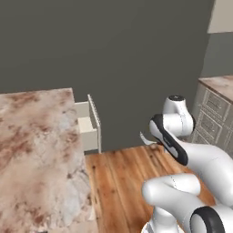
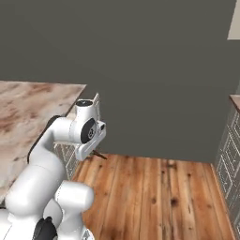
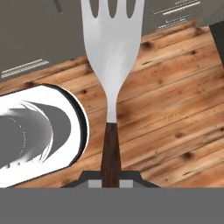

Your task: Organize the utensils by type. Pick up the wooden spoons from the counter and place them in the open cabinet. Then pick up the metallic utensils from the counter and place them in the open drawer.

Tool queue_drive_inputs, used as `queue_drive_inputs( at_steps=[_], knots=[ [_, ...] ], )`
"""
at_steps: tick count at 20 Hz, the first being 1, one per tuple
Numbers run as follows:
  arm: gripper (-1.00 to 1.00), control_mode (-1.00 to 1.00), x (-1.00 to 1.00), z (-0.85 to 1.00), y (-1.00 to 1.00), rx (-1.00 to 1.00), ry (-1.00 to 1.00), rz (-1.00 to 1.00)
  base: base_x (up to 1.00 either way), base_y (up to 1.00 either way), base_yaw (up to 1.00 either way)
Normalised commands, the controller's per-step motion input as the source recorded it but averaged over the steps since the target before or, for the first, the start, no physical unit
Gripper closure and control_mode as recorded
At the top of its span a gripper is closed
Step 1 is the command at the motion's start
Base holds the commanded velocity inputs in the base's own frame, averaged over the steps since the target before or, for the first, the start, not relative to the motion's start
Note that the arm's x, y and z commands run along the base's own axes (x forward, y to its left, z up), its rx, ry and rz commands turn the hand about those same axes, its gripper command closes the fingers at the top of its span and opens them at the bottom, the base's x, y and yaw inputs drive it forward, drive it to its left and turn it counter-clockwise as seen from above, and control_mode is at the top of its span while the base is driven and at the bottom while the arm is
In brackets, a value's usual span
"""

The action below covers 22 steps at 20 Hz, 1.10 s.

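Fork, one of the metallic utensils with a silvery head and dark handle, sits pinched by its handle in the gripper, out over the wood floor beside the open drawer, probably so it can go in.

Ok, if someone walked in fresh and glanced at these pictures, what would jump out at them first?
The silvery fork with a dark handle stands out in the hand view, held in the claw above the wooden floor. In the left base view the open drawer juts from the end of the mottled reddish counter. The folded white arm fills the lower left of the right base view.
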Motion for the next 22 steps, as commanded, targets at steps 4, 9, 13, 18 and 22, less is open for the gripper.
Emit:
queue_drive_inputs(
  at_steps=[4,9,13,18,22],
  knots=[
    [1.0,1.0,0.0,0.0,0.0,0.0,0.0,0.0,0.52,0.37,0.07],
    [1.0,1.0,0.0,0.0,0.0,0.0,0.0,0.0,0.66,0.29,0.06],
    [1.0,1.0,0.0,0.0,0.0,0.0,0.0,0.0,0.69,0.36,0.09],
    [1.0,1.0,0.0,0.0,0.0,0.0,0.0,0.0,0.49,0.52,0.06],
    [1.0,1.0,0.0,0.0,0.0,0.0,0.0,0.0,0.49,0.48,0.0]
  ],
)
